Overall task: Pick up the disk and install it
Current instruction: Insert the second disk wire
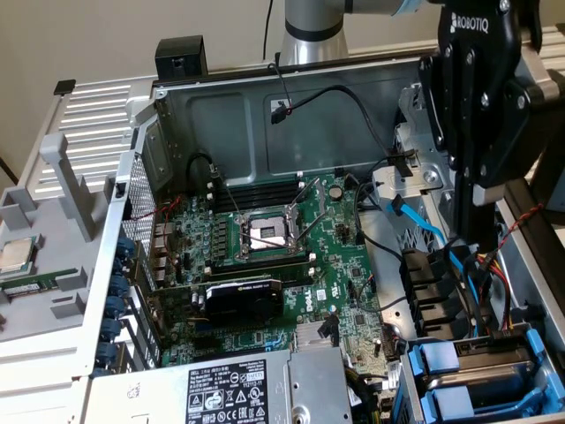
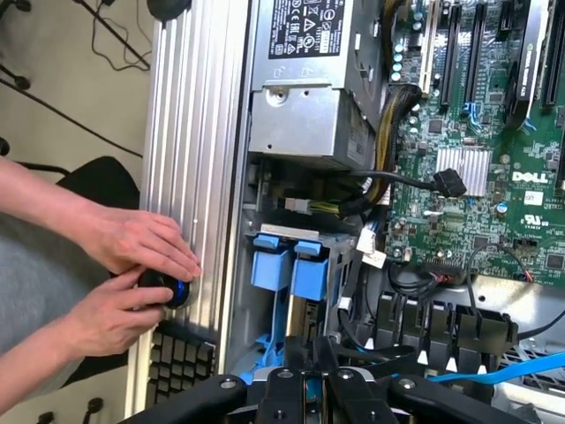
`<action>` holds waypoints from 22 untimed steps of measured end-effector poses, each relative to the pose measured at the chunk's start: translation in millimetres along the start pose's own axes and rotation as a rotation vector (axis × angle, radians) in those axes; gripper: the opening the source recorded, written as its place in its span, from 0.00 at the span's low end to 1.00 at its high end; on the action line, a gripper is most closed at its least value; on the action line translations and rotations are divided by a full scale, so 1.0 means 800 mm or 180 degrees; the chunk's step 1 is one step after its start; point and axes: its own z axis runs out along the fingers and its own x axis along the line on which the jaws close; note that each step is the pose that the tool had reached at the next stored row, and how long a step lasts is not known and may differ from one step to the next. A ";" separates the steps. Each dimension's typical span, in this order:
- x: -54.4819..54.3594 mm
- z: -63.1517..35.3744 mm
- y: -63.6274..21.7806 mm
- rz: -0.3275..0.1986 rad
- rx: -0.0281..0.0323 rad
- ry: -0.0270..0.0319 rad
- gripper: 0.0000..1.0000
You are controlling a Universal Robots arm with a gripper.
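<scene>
Gripper (image 1: 481,243), fingers pinched nearly together and grasping nothing visible, hangs at the exterior frame's right. The disk (image 1: 477,364) sits directly below, lower right, in its bay, long axis left-right.

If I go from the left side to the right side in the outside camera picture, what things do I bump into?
Small silver chip → black graphics card → empty processor socket → light-blue cable → black tool.
</scene>
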 end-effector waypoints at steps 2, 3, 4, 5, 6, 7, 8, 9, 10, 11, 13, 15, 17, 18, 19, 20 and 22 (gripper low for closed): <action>0.003 0.001 0.000 0.0002 0.0003 -0.0038 0.17; 0.005 0.002 0.000 0.0003 0.0005 -0.0055 0.17; 0.006 0.002 0.000 0.0003 0.0006 -0.0070 0.17; 0.008 0.002 0.000 0.0004 0.0007 -0.0084 0.17; 0.010 0.003 0.000 0.0005 0.0008 -0.0098 0.17; 0.011 0.003 0.000 0.0005 0.0008 -0.0111 0.17; 0.012 0.004 -0.001 0.0006 0.0009 -0.0126 0.17; 0.013 0.004 -0.001 0.0006 0.0009 -0.0140 0.17; 0.014 0.004 -0.001 0.0006 0.0008 -0.0154 0.17; 0.016 0.005 -0.002 0.0006 0.0007 -0.0167 0.17; 0.017 0.005 -0.004 0.0005 0.0004 -0.0187 0.17; 0.019 0.002 -0.009 0.0005 0.0004 -0.0199 0.17; 0.021 -0.001 -0.012 0.0005 0.0005 -0.0210 0.17; 0.022 -0.003 -0.013 0.0005 0.0005 -0.0219 0.17; 0.022 -0.003 -0.013 0.0006 0.0005 -0.0235 0.17; 0.023 -0.004 -0.013 0.0009 0.0004 -0.0258 0.17; 0.023 -0.004 -0.013 0.0021 -0.0002 -0.0319 0.17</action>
